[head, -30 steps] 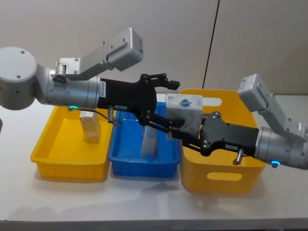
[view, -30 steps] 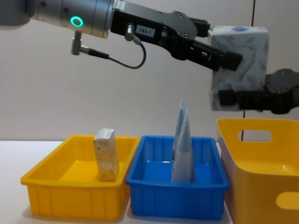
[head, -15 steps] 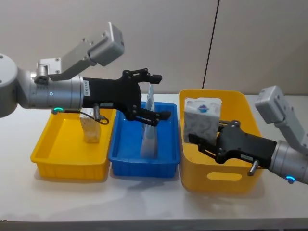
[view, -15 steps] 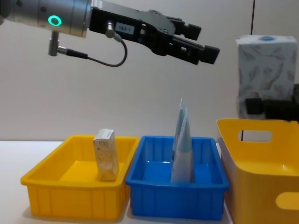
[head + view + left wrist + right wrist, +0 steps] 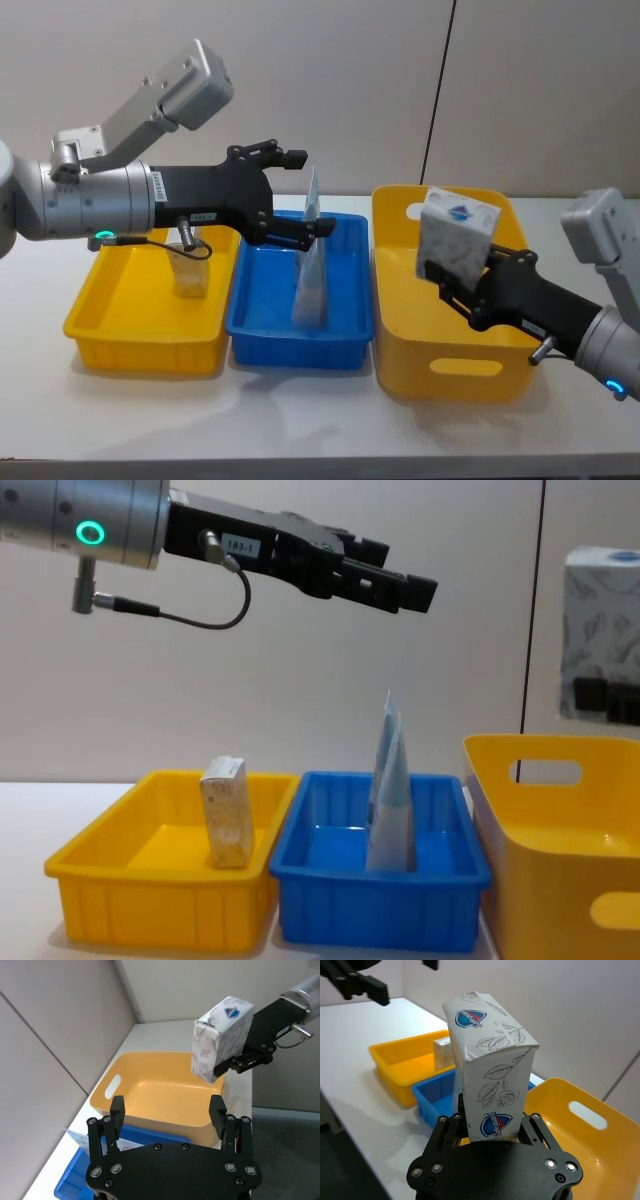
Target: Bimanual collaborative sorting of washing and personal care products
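Observation:
My right gripper point(image 5: 452, 283) is shut on the white grey-patterned cube pack point(image 5: 458, 238) and holds it tilted above the deep yellow bin point(image 5: 440, 365). The right wrist view has the pack point(image 5: 487, 1085) upright between the two fingers. My left gripper point(image 5: 310, 192) hangs open with nothing in it above the blue tray point(image 5: 260, 345), well apart from the pack. A pale blue tapered tube point(image 5: 310, 265) stands in the blue tray. A beige box point(image 5: 188, 270) stands in the yellow tray point(image 5: 110, 330). From the chest, my left gripper point(image 5: 400, 575) is high over the tube point(image 5: 392, 790) and the pack point(image 5: 603, 630) is at the right edge.
The three containers stand side by side on a white table point(image 5: 300, 410), yellow tray left, blue tray middle, deep bin with handle slots right. A plain wall runs close behind them. Bare table lies in front of the containers.
The left gripper drew back to the left. The right gripper carried the pack to the right, over the yellow bin, and tilted it.

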{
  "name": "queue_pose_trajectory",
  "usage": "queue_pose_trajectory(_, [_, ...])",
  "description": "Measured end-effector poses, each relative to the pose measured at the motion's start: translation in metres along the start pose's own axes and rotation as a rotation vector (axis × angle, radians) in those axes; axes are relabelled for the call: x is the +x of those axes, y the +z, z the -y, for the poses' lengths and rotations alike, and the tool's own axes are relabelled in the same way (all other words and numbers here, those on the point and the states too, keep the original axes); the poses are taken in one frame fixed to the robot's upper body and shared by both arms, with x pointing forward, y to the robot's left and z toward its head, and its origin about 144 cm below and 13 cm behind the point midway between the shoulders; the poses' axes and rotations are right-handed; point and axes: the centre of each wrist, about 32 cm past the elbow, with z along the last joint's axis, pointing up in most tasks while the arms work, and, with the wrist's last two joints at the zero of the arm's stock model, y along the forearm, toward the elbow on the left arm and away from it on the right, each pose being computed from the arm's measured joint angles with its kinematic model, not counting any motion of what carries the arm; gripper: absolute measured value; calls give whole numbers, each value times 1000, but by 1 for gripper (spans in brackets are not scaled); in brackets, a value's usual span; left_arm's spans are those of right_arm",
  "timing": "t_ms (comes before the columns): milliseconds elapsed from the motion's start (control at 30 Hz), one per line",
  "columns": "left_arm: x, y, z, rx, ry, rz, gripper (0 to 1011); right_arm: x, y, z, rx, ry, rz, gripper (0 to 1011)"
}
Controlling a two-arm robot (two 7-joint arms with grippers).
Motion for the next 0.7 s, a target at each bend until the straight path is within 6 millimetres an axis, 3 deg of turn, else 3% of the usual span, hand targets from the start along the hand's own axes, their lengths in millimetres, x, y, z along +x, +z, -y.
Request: queue_pose_trajectory(700, [-25, 1, 9, 84, 163, -83, 1001, -24, -7, -7, 12, -334, -45, 391])
